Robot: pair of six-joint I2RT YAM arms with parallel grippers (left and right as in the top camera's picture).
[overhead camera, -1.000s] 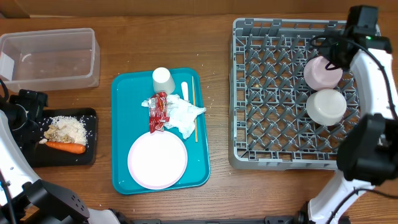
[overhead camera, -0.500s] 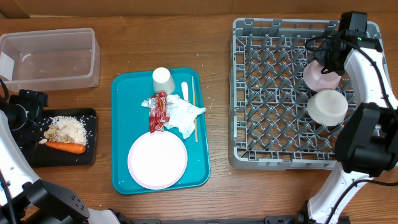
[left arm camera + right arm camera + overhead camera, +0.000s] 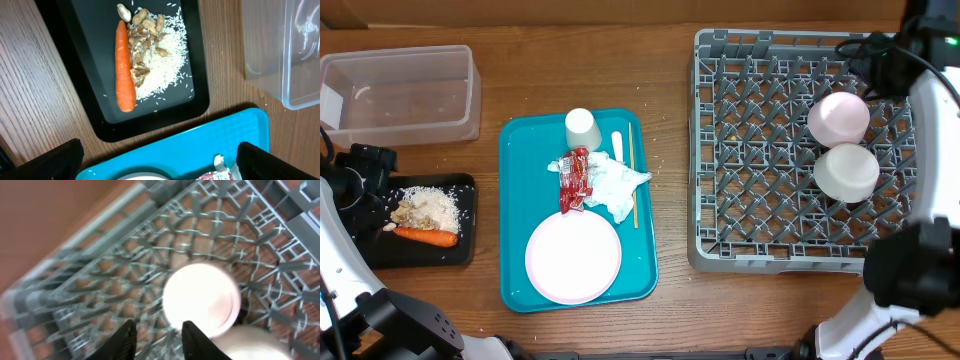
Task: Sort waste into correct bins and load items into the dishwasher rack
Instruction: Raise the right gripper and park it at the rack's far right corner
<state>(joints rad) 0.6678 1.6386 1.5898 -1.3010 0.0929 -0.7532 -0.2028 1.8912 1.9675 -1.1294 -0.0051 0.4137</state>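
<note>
Two small white bowls lie upside down in the grey dishwasher rack [image 3: 770, 262], one pinkish [image 3: 838, 117] [image 3: 200, 297] and one nearer [image 3: 846, 171]. My right gripper [image 3: 882, 68] [image 3: 160, 342] hovers open just beyond the pinkish bowl, holding nothing. The black tray [image 3: 470, 225] [image 3: 200, 100] holds a carrot [image 3: 125, 65] and rice with scraps [image 3: 160, 60]. My left gripper [image 3: 160, 167] hangs wide open and empty over the black tray. On the teal tray are the cup [image 3: 582, 128], plate [image 3: 573, 257], napkin [image 3: 618, 185], red wrapper [image 3: 573, 180], fork [image 3: 618, 143] and stick [image 3: 632, 175].
The clear tub [image 3: 400, 93] [image 3: 285, 50] stands at the far left, behind the black tray. The teal serving tray [image 3: 515, 200] sits mid-table between the bins and the rack. A few rice grains lie scattered on the wood near it.
My right gripper has opened, let go of the pinkish bowl and drawn back toward the rack's far right corner. The bowl stays in the rack. The left arm has not moved.
</note>
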